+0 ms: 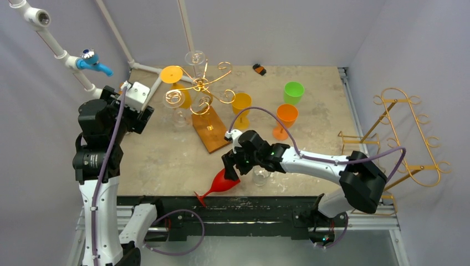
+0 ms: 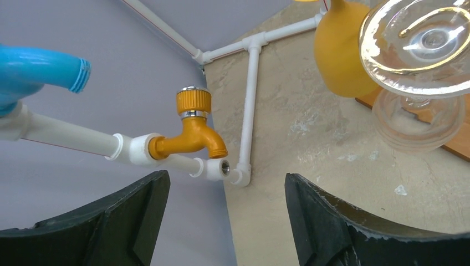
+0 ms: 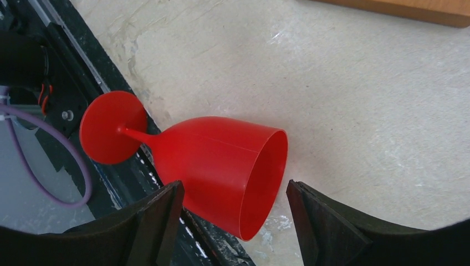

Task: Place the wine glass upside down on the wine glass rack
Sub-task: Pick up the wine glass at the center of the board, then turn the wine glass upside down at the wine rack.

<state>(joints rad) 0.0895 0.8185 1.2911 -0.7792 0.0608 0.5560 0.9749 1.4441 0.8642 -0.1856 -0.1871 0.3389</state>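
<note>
The right pincer (image 3: 233,191), open around the red glass (image 3: 216,160) lying near the rack (image 1: 200,85), should squeeze its cup gently, then lift slowly.

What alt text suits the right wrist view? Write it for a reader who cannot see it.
A red wine glass lies on its side at the edge of the table, its round foot over the black frame. The right gripper hangs over it, open, with a dark finger on either side of the bowl.
</note>
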